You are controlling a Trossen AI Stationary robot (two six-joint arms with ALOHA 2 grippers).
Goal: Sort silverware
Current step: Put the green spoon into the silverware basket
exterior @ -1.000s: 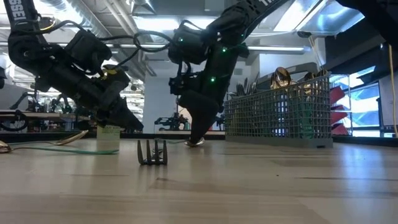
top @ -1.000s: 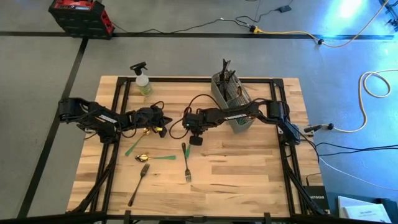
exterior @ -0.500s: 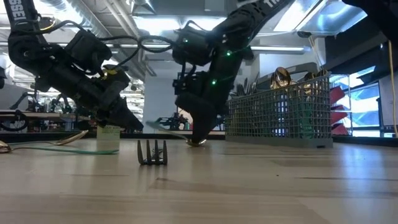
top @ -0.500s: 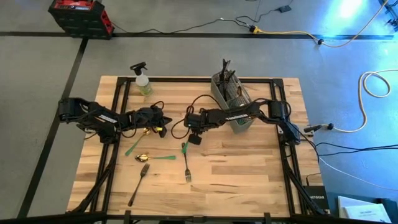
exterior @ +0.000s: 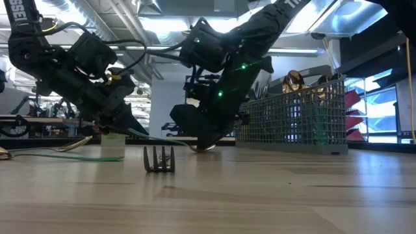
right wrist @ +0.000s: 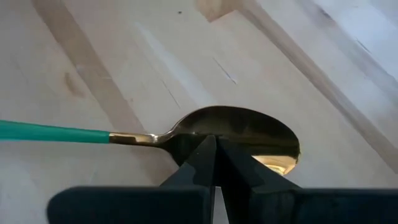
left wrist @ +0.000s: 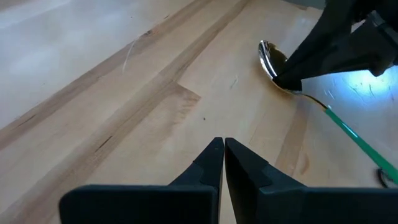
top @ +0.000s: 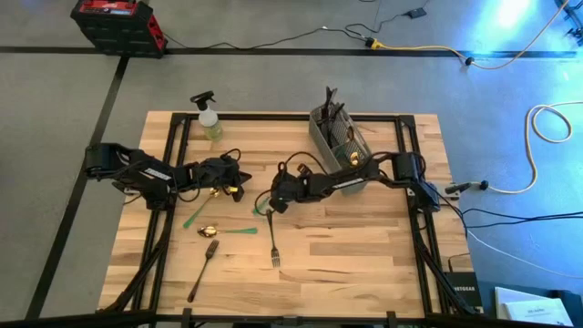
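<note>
Near the middle of the counter (top: 364, 255), the right claw (right wrist: 211, 140) is bearing down on a spoon (right wrist: 239, 127) with a gold bowl and a green handle. Its fingers are clenched tight together, tips sitting on the bowl's near edge. They are touching the spoon, not grasping it, and nothing is lying between them.

The left claw (left wrist: 223, 142) is hanging just above bare wood close by, also clenched and empty, pointing toward that same spoon. From its view the right claw's dark tip is resting on the bowl while the handle is running back toward the left arm's side.

That is the relation the next move is turning on. The bowl is lying directly under the right claw, and the long axis is stretching away from it toward the left arm. In the low view a thin green line seems to be tilting up off the counter, so the pressing may be levering the handle up, though that is hard to confirm.

The right arm is plainly nearer the bowl. The left looks better placed for the handle, but would need to open first.

Two forks (top: 273, 239) and other green-handled pieces (top: 219, 230) are lying nearer the front edge, well apart from the caddy (top: 339, 137).
</note>
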